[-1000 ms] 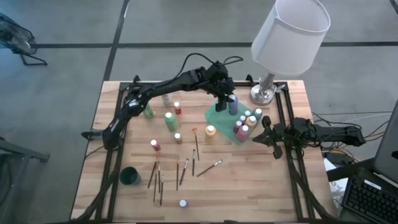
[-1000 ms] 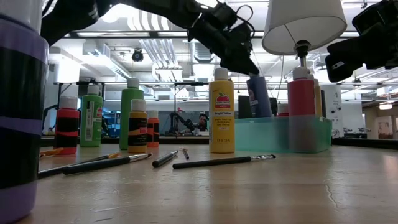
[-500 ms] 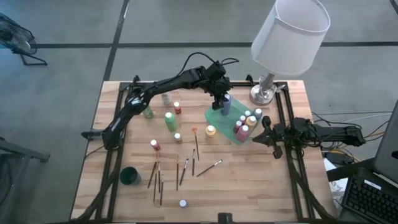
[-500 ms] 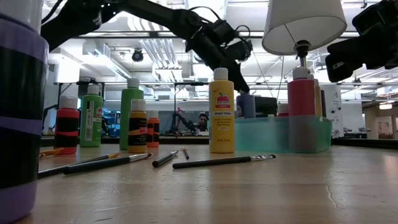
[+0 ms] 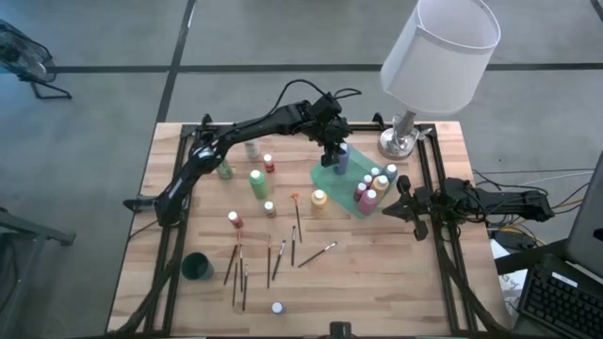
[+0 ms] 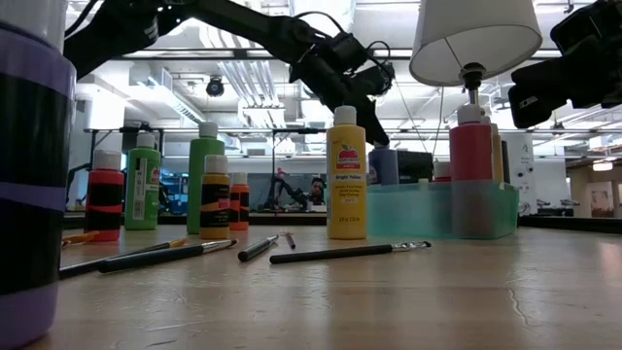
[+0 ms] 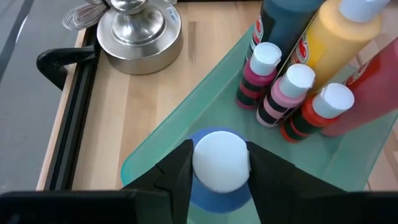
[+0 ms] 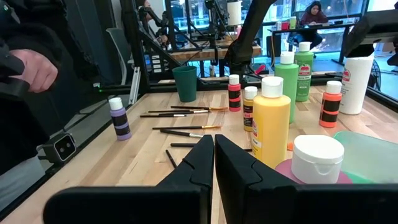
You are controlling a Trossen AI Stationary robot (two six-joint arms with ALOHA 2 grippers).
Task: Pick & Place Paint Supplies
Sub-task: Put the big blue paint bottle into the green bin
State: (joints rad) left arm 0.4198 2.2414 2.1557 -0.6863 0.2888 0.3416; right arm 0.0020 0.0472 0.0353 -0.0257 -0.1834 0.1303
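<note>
The left gripper (image 7: 217, 163) is shown with jaws flanking the cap of a blue paint bottle (image 7: 217, 186), stood upright in the tray's (image 5: 325, 176) far-left corner for release. The right gripper (image 5: 403, 202), jaws pressed together, waits right of the tray. Brushes (image 5: 283, 256) lie on the near surface (image 5: 377, 282).

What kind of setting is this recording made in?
Most likely an open robotics lab or workshop. The wooden table carries mounted robot arms, the low view shows exposed ceiling ducts with workbenches behind, and the right wrist view shows a seated person at a far desk.
</note>
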